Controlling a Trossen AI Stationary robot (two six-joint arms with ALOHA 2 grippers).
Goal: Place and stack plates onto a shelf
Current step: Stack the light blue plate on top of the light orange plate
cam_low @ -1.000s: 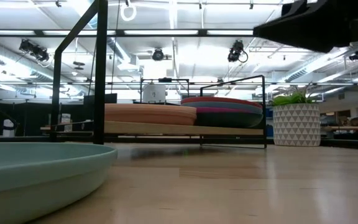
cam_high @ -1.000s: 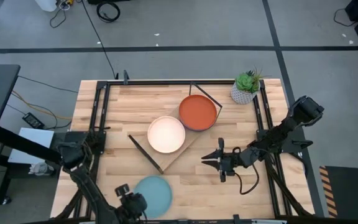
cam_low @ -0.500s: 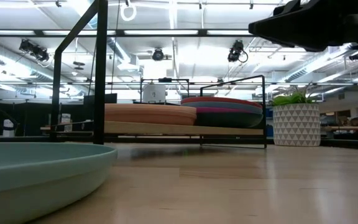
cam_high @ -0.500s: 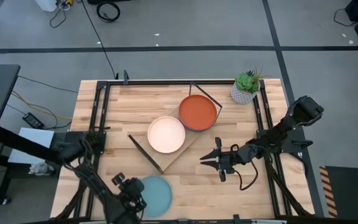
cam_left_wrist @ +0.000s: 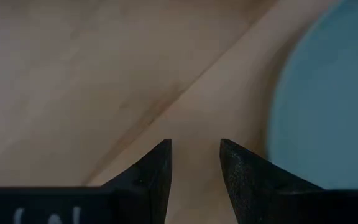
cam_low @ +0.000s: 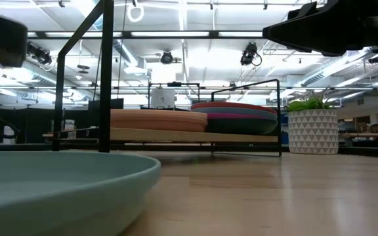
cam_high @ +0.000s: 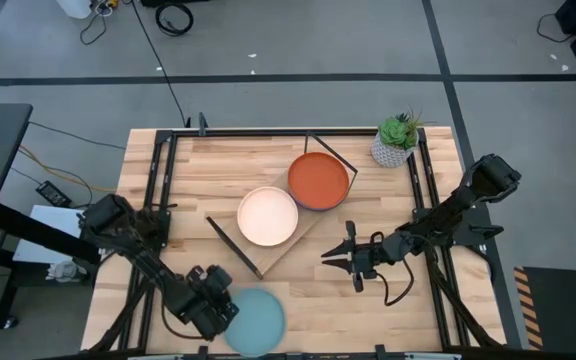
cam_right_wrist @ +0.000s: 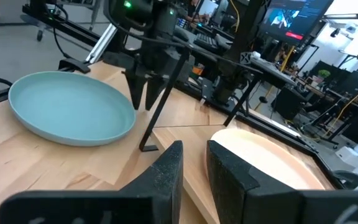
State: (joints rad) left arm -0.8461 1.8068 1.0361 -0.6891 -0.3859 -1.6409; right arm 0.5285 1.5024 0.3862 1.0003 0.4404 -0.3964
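- Nearest the front edge lies the light blue plate (cam_high: 255, 320), flat on the table (cam_high: 208, 170), loose and not yet on the shelf.
- The left gripper (cam_high: 220, 300) hangs just beside that plate's rim, fingers a little apart with bare wood between them, holding nothing.
- My read: this is the approach for the pickup; next it needs to slide over the rim and close.
- Mid-table, the right gripper (cam_high: 328, 259) hovers near the shelf's near corner, fingers slightly apart, empty.
- Beyond, the shelf (cam_high: 303, 228) sits at an angle, with the cream plate (cam_high: 267, 216) on top of one stack.
- Farthest, the orange plate (cam_high: 318, 179) tops the other stack, the potted plant (cam_high: 396, 140) to the right of it.
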